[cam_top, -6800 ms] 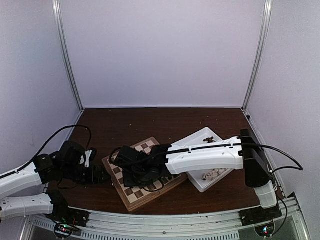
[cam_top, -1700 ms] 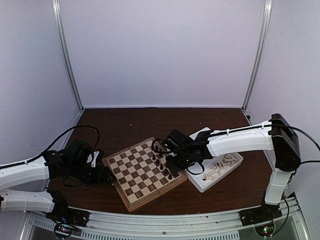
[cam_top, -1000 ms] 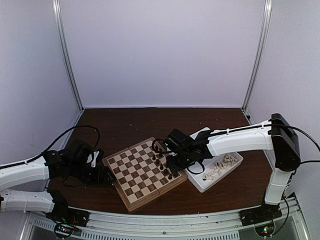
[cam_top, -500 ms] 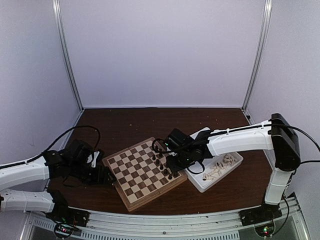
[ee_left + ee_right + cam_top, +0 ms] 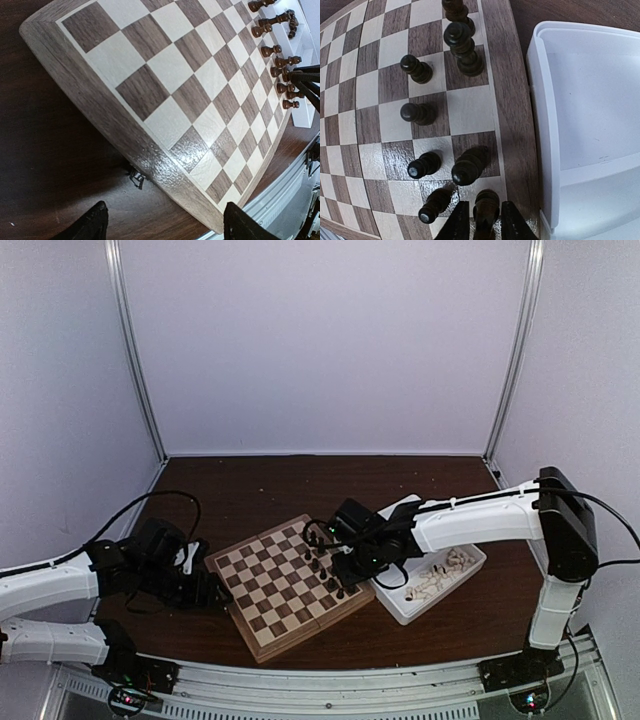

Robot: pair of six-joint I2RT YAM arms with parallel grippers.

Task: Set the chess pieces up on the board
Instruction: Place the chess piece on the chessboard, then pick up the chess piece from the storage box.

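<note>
Pale walls [image 5: 320, 340] stand round the dark brown worktop [image 5: 300, 480]. The board [image 5: 270, 585] lies there, a white tray [image 5: 540, 100] just beside it. The left claw [image 5: 166, 225] is spread wide and empty by the board's left edge. The right claw [image 5: 486, 214] hugs a dark piece [image 5: 486, 200] on an edge square; I cannot tell if it squeezes. Open slowly, lift straight up, miss its neighbours [image 5: 466, 170].

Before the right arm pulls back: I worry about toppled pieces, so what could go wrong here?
1. The right gripper hugs a piece with a neighbour very close; lifting off crookedly could tip either.
2. That piece stands by the board's rim next to the tray; knocked, it may fall off.
3. The left gripper hangs open at the board's edge; a nudge could shake the pieces.
</note>
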